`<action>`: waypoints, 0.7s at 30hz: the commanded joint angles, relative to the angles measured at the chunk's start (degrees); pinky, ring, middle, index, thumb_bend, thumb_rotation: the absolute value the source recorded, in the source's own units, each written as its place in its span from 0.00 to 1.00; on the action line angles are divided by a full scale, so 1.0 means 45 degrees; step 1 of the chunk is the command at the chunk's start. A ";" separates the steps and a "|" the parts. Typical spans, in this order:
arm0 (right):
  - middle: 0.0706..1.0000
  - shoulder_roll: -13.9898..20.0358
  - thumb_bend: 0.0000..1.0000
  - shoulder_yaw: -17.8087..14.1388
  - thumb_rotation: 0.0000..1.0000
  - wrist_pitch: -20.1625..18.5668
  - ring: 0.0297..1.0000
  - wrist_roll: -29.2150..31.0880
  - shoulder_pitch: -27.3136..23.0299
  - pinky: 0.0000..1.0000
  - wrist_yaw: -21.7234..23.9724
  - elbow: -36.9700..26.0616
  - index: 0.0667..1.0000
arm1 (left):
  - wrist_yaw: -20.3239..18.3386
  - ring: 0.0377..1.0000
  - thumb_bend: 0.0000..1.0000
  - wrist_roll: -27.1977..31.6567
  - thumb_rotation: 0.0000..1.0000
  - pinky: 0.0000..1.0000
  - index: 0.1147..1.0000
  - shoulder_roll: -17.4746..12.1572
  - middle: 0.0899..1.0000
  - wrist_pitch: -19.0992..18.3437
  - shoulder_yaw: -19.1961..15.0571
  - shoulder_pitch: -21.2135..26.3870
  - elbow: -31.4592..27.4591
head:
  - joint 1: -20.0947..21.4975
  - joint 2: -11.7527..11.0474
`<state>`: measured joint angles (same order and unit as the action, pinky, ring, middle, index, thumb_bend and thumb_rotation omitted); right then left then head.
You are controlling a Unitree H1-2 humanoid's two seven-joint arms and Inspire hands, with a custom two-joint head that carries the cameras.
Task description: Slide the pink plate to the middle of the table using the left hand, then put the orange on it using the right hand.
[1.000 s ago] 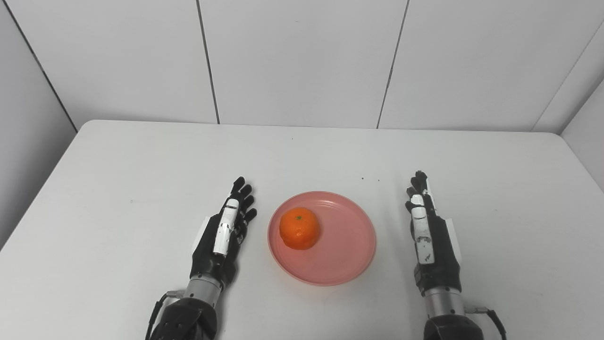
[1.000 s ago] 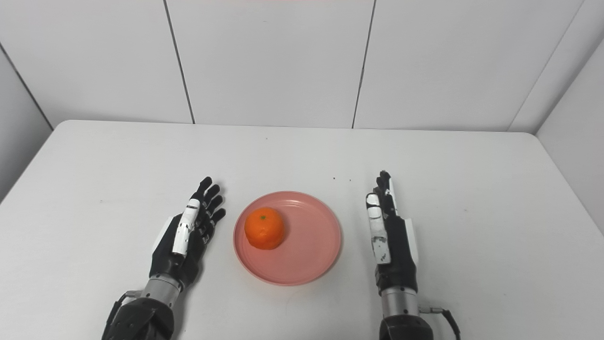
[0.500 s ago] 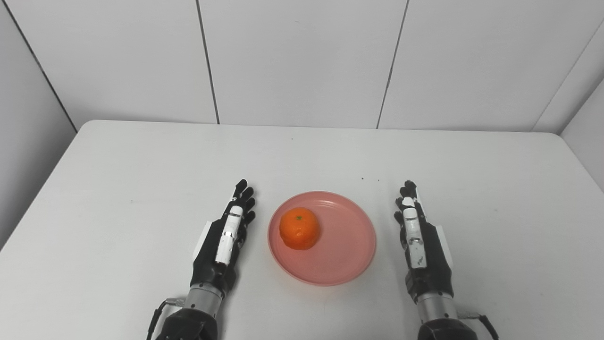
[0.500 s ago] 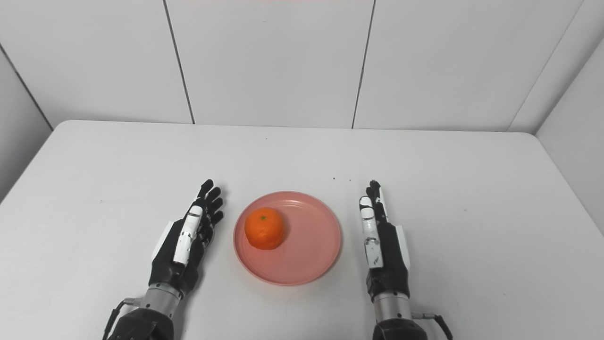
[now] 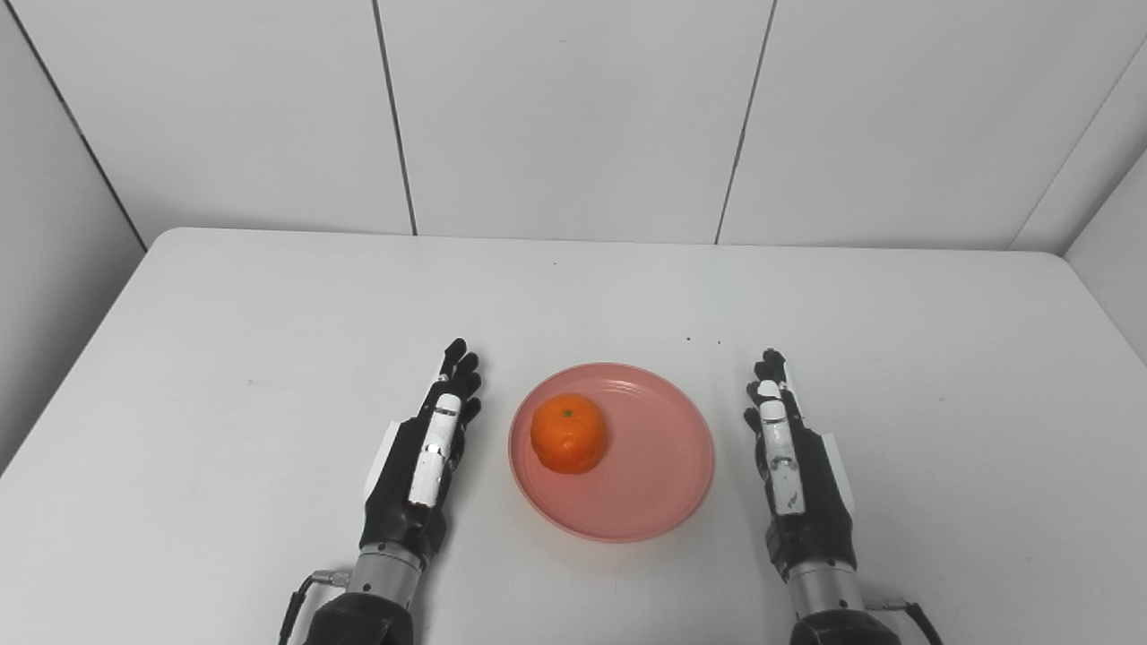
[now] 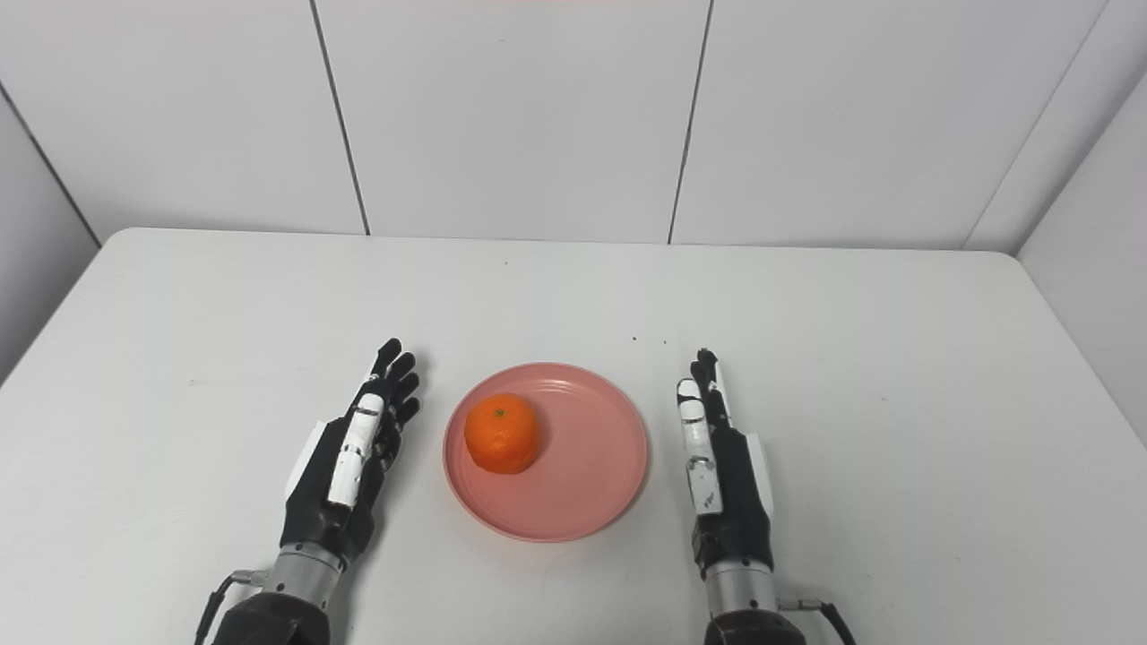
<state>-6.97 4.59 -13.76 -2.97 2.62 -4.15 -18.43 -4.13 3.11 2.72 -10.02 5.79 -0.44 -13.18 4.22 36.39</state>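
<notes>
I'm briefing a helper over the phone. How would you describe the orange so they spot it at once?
On the white table, between the two robot hands, sits a round pink plate. The orange rests on the plate's left half, a small bright fruit with a green stem dot on top, the only rounded, raised thing there.

Left eye view: above and behind both hands, facing down-forward
Right eye view: same, offset sideways
Shared: both hands, table (image 6: 806,313)
</notes>
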 commanded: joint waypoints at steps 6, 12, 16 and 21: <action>1.00 -0.0160 0.22 0.0107 1.00 0.0435 0.99 -0.0016 -0.0081 0.98 0.0007 -0.0253 1.00 | 0.0063 1.00 0.42 -0.0256 1.00 1.00 1.00 0.0097 1.00 0.0600 0.0125 0.0075 -0.0299 | -0.0007 -0.0068; 1.00 -0.0062 0.23 0.0176 1.00 0.0478 0.99 -0.0149 -0.0066 0.97 0.0053 -0.0209 1.00 | 0.0069 1.00 0.41 -0.0259 1.00 1.00 1.00 0.0156 1.00 0.0678 0.0074 0.0084 -0.0238 | -0.0040 -0.0112; 1.00 -0.0066 0.23 0.0178 1.00 0.0398 0.99 -0.0148 -0.0064 0.97 0.0053 -0.0246 1.00 | 0.0180 1.00 0.41 -0.0379 1.00 1.00 1.00 0.0189 1.00 0.0575 0.0090 0.0074 -0.0301 | -0.0046 -0.0131; 1.00 -0.0068 0.23 0.0174 1.00 0.0309 0.99 -0.0197 -0.0081 0.97 0.0030 -0.0280 1.00 | 0.0230 1.00 0.39 -0.0329 1.00 1.00 1.00 0.0203 1.00 0.0639 0.0110 0.0087 -0.0265 | -0.0082 -0.0087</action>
<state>-6.98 5.15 -13.74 -3.59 3.10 -4.15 -18.37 -3.26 1.97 2.83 -9.60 5.87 -0.60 -13.13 3.87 36.04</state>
